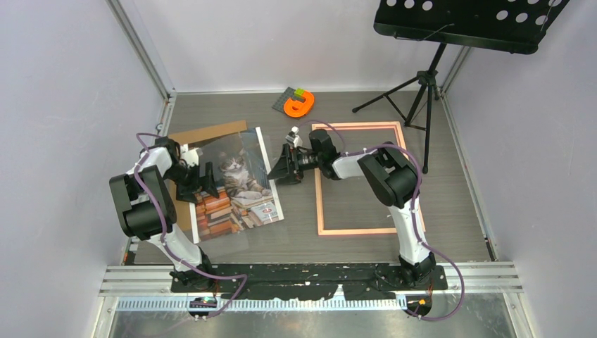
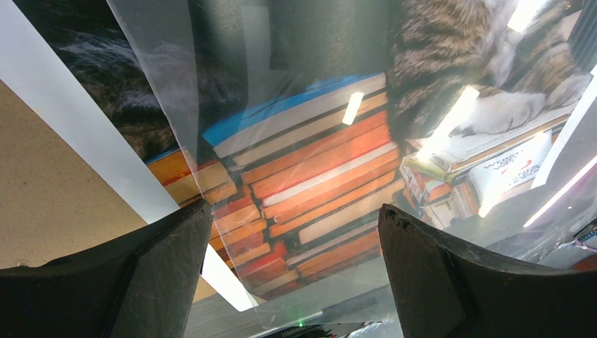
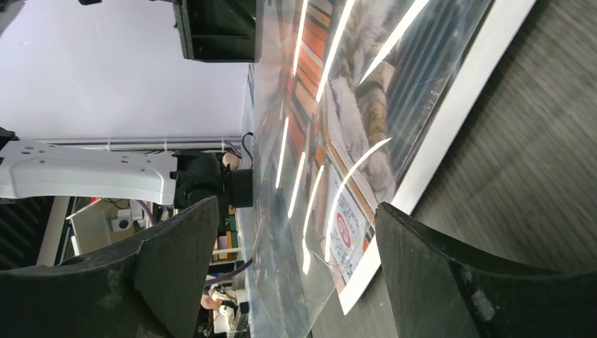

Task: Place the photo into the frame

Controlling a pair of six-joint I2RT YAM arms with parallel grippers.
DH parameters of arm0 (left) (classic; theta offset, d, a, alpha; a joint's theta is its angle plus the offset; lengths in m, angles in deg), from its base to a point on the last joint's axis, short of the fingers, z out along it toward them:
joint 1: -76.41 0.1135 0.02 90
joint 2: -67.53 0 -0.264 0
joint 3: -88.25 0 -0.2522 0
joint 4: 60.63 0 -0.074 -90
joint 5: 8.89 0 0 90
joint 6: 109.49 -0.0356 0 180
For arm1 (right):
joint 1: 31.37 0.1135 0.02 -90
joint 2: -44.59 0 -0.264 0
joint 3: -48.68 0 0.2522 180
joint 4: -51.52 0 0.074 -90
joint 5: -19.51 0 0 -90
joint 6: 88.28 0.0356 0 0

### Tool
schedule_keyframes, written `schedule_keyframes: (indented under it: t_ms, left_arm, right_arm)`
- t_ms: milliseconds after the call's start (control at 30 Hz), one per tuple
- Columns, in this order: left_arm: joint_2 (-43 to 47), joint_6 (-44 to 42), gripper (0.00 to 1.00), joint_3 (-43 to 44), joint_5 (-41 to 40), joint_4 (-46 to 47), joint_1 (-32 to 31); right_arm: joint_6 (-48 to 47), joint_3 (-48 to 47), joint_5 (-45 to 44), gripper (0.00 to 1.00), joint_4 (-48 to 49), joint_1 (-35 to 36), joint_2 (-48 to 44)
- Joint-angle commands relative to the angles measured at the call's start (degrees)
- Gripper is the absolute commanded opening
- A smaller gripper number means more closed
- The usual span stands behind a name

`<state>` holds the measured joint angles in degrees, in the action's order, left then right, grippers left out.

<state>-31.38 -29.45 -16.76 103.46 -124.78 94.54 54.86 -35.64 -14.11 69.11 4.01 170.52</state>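
You've got both grippers open, nothing held. L gripper [image 1: 200, 182] hangs over the left part of the photo [image 1: 236, 186], fingers spread wide. R gripper [image 1: 284, 171] sits low by the photo's right edge, btw the photo and the frame [image 1: 355, 231], jaws wide too.

The photo lies flat on the table [image 1: 450, 204], left of centre, cat up top and book stacks below. Its far-left corner overlaps the brown backing board [image 1: 208, 132]. A clear sheet [image 2: 317, 42] lies over the print, full of glare streaks. The frame lies flat to the right, apart from the photo, w/ bare table showing inside it.

Writing: in the L wrist view there's red lettering on a white book cover [image 2: 517, 169] in the print, too blurred to read. In the R wrist view, a round red-and-white label [image 3: 345, 227] on a book, also unreadable.

At the back: an orange piece [image 1: 299, 105], and a black music stand [image 1: 464, 21] at the far right.
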Motion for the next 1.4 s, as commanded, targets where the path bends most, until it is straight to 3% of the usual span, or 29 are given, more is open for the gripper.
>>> schedule_keyframes:
  t_ms: [0,1100,1233,1367]
  left_arm:
    - [-1.7,-1.0,0.91,-1.9,7.4,3.9,-0.9]
    - [-1.3,-1.3,0.91,-1.9,7.8,3.7,-0.9]
    - [-1.3,-1.3,0.91,-1.9,7.8,3.6,-0.9]
    - [-1.3,-1.4,0.91,-2.0,7.9,3.8,-0.9]
  right_arm:
    - [5.0,-1.1,3.0,0.87,10.2,2.0,-5.2]
    - [20.9,1.0,4.5,0.82,30.5,2.0,-6.3]
    - [15.6,0.6,3.9,0.8,24.9,2.0,-6.9]
    - [0.7,-1.1,0.6,0.77,1.5,2.0,-8.8]
